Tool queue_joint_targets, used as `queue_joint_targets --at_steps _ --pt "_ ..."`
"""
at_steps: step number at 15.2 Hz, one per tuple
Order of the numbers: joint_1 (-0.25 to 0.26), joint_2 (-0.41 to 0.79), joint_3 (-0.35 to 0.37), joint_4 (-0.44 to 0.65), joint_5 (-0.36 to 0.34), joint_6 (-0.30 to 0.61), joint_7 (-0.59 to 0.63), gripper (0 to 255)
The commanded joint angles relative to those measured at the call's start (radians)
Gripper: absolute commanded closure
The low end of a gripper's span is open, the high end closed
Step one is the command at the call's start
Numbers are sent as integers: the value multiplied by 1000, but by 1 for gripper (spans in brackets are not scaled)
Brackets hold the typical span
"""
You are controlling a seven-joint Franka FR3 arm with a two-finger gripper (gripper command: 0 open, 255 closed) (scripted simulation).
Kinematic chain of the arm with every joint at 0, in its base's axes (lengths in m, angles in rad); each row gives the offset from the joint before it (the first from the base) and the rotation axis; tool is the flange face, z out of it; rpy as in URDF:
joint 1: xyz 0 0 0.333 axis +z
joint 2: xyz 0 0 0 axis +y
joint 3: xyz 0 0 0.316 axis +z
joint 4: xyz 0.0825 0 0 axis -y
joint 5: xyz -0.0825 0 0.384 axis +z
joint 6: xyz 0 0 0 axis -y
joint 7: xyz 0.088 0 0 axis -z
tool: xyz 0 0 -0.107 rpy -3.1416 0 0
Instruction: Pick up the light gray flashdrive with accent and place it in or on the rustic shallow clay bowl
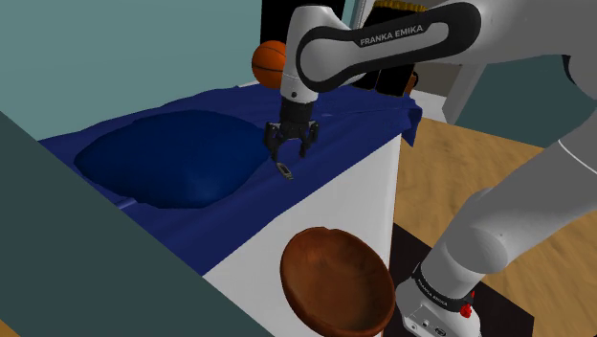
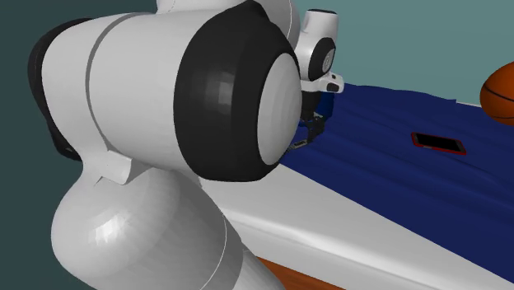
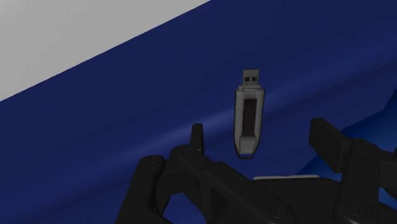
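Observation:
A light grey flashdrive point(image 3: 249, 118) with a dark stripe and a metal plug lies flat on the dark blue cloth point(image 3: 127, 121). In the shoulder view the flashdrive point(image 1: 285, 170) rests near the cloth's front edge. My gripper point(image 1: 291, 150) hangs just above it, open, fingers apart on either side. In the wrist view the drive lies between the two fingertips point(image 3: 198, 137), untouched. The brown clay bowl point(image 1: 337, 280) shows at the bottom of the shoulder view, below the white table edge, tilted toward the camera.
An orange basketball point(image 1: 269, 63) sits at the back of the table. A dark phone with a red rim point(image 2: 438, 142) lies on the cloth. A big blue pillow lies on the cloth. My own arm point(image 2: 165, 107) blocks much of the second exterior view.

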State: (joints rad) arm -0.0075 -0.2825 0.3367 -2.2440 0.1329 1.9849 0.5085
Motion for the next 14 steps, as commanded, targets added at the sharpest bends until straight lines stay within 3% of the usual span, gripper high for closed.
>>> queue_joint_targets --at_steps 1,8,14 --pt "-7 18 6 17 -7 1 37 0" --pt "-6 47 15 -46 -10 92 41 0" --pt "-5 47 15 -46 -10 92 41 0"
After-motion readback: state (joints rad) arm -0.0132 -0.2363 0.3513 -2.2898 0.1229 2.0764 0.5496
